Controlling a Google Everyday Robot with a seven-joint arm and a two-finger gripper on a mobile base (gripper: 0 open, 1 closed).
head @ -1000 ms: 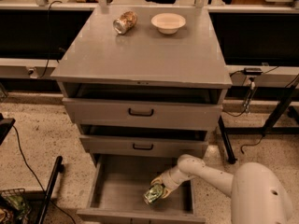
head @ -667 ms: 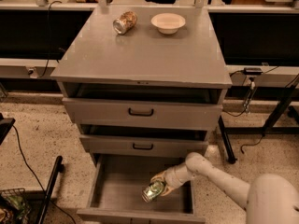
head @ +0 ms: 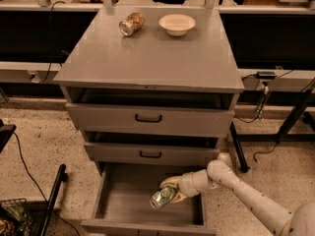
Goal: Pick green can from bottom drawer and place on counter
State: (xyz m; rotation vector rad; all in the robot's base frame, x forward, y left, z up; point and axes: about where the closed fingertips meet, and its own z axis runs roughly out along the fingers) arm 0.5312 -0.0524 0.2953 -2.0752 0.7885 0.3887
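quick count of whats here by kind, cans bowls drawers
cans: 2, the green can held in the gripper over the bottom drawer, the tan can lying on the counter
bowls: 1, the white bowl on the counter
drawers: 3, top drawer, middle drawer, bottom drawer
total: 6

Two cans are counted: one green can (head: 164,196), clasped in the single claw (head: 170,193) above the bottom drawer (head: 125,203), and one tan-brown can (head: 131,23) lying on the desk (head: 147,58). One white bowl (head: 176,23) is seen there too. Three grey drawers are counted, and two black handles, one on the top drawer (head: 108,119) and one on the middle drawer (head: 113,153).
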